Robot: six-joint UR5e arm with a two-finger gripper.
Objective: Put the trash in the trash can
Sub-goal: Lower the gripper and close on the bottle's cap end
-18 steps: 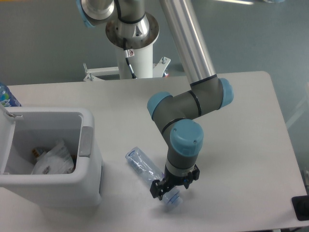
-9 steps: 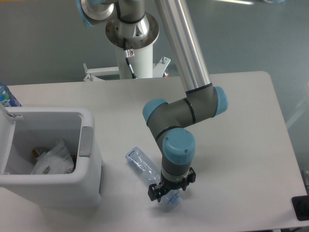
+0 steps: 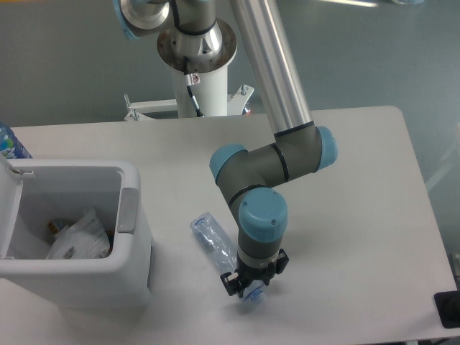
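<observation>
The flattened clear bottle (image 3: 213, 237) lies slantwise on the white table, just right of the trash can. Its cap end (image 3: 251, 296) sits under my gripper (image 3: 252, 282). The gripper points straight down, with its dark fingers (image 3: 230, 282) on either side of the bottle's lower end, and it looks shut on the bottle. The wrist hides the contact itself. The white trash can (image 3: 132, 180) stands at the left with its lid swung open. A crumpled whitish wrapper (image 3: 80, 236) rests inside among small coloured scraps.
A blue-labelled bottle (image 3: 8, 146) peeks in at the left edge behind the bin. A black object (image 3: 448, 309) sits at the table's front right corner. The arm's base column (image 3: 198, 65) stands behind the table's far edge.
The gripper has slid a little left and down along the bottle. The bottle's far end has shifted slightly right and up, so the bottle has turned a little.
</observation>
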